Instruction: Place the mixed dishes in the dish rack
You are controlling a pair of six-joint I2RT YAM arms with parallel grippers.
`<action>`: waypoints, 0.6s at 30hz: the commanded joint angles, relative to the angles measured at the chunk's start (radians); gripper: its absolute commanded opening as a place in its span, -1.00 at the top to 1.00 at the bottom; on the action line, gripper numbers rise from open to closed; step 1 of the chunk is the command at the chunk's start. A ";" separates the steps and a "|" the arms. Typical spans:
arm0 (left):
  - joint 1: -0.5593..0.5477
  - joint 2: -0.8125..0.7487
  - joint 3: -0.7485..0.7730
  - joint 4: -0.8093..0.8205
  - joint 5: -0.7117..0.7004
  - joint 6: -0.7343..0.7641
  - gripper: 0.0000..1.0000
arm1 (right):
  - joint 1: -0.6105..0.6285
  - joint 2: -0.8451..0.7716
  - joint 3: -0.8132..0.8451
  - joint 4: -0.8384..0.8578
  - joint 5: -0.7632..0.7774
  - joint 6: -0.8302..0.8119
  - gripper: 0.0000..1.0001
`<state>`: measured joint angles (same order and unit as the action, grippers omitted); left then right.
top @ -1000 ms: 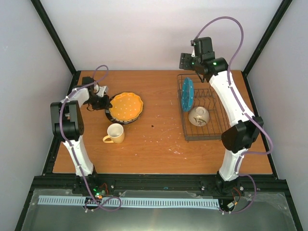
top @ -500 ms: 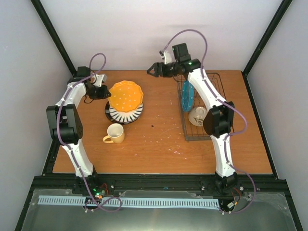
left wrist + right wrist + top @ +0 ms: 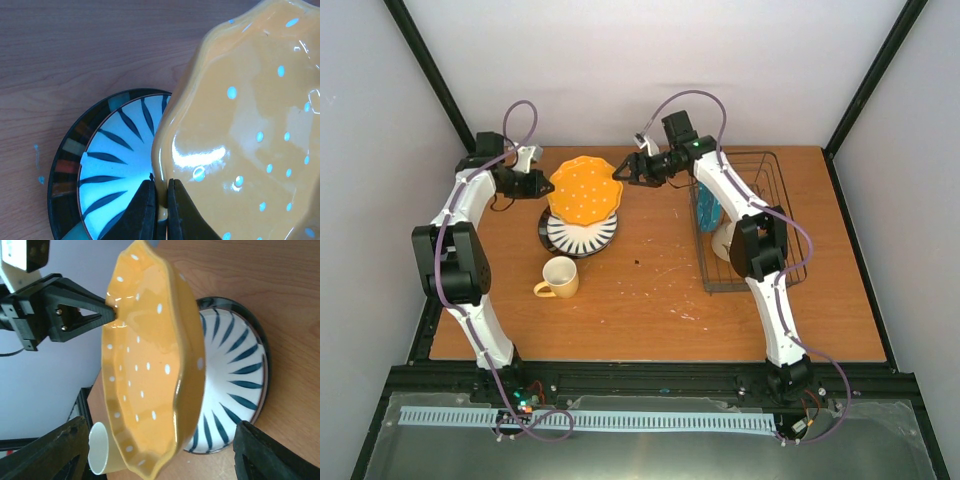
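The orange-yellow dotted plate [image 3: 585, 190] is lifted and tilted above the black-and-white striped-rim plate [image 3: 578, 235], which lies flat on the table. My left gripper [image 3: 542, 185] is shut on the orange plate's left rim; the left wrist view shows its jaws [image 3: 162, 200] pinching that rim. My right gripper [image 3: 623, 172] stands open at the plate's right edge. In the right wrist view its fingers [image 3: 160, 425] flank the orange plate [image 3: 145, 365] without touching. The yellow mug [image 3: 558, 277] stands in front of the plates. The dish rack [image 3: 760, 153] holds the teal plate [image 3: 708, 213] upright and the cream bowl [image 3: 723, 243], both partly behind the right arm.
The striped plate [image 3: 115, 165] rests on a darker plate with a multicoloured rim [image 3: 67, 165]. The right arm reaches across the rack's left side. Black frame posts stand at the back corners of the table.
The left gripper has raised and tilted the orange plate off the striped plate. The right arm has swung from above the rack leftward to the plate's right edge.
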<state>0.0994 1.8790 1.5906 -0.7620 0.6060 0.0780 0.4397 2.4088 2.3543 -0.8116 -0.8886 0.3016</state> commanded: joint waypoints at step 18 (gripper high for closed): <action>-0.003 -0.065 0.106 0.133 0.194 -0.081 0.99 | 0.068 0.151 0.138 0.212 -0.250 0.196 -0.47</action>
<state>0.0998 1.8778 1.6123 -0.7197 0.6621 0.0433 0.4911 2.5347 2.4565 -0.6949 -1.0485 0.4335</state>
